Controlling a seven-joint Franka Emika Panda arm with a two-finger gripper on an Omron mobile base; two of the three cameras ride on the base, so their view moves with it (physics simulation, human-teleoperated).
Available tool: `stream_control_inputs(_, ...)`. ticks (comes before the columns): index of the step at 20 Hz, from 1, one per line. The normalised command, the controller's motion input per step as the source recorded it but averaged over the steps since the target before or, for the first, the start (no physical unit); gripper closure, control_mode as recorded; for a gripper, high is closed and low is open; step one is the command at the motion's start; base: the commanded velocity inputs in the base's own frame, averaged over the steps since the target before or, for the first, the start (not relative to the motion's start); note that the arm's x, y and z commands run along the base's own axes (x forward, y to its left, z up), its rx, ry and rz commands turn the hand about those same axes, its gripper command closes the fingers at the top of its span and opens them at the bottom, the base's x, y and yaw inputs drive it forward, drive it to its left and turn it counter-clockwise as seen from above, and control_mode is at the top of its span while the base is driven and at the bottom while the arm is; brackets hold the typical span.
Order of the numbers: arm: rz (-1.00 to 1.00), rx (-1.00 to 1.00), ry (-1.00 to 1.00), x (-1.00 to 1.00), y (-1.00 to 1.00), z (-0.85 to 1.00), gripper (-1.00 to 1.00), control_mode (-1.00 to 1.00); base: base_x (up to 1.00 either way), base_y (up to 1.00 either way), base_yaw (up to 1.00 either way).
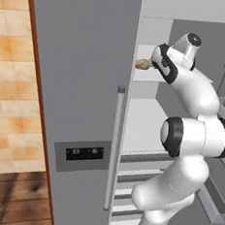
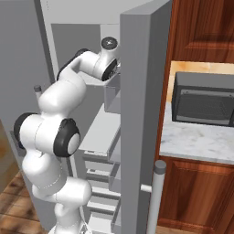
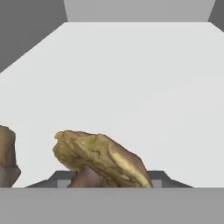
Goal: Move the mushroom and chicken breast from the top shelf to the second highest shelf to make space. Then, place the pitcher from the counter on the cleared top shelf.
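One chicken breast [image 3: 101, 159], a lumpy tan-yellow oval with brown patches, lying on the white top shelf [image 3: 144, 87], right at the gripper [image 3: 107, 181]. One brown mushroom [image 3: 7, 158] at the left edge, also on that shelf. Finger tips hidden by the meat; cannot tell if gripping.

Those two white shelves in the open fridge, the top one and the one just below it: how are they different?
The top shelf is small and shallow; the second highest shelf is broader and reaches further forward. The top shelf carries the tan chicken breast; I see no food on the second highest shelf's visible part. Both are flat and white.
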Motion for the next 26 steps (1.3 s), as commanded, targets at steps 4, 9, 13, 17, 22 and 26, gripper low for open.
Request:
stream_control_inputs(4,0.00,-0.04,-0.19,-0.88,0.18,-0.56,1.00,-1.00,0.00,0.00,0.00)
stream_control_inputs(9,0.00,-0.07,-0.07,-1.00,0.16,-0.24,1.00,-1.00,0.00,0.00,0.00)
stream_control_inputs(13,0.00,-0.12,0.07,-1.00,0.03,0.00,1.00,-1.00,0.00,0.00,0.00)
stream_control_inputs(17,0.00,-0.11,0.15,-1.00,0.00,-0.13,1.00,-1.00,0.00,0.00,0.00)
stream_control_inputs(22,0.02,-0.14,0.14,-1.00,0.00,-0.79,1.00,-1.00,0.00,0.00,0.00)
stream_control_inputs(26,0.00,-0.08,0.06,-0.88,0.00,-0.99,1.00,-1.00,0.00,0.00,0.00)
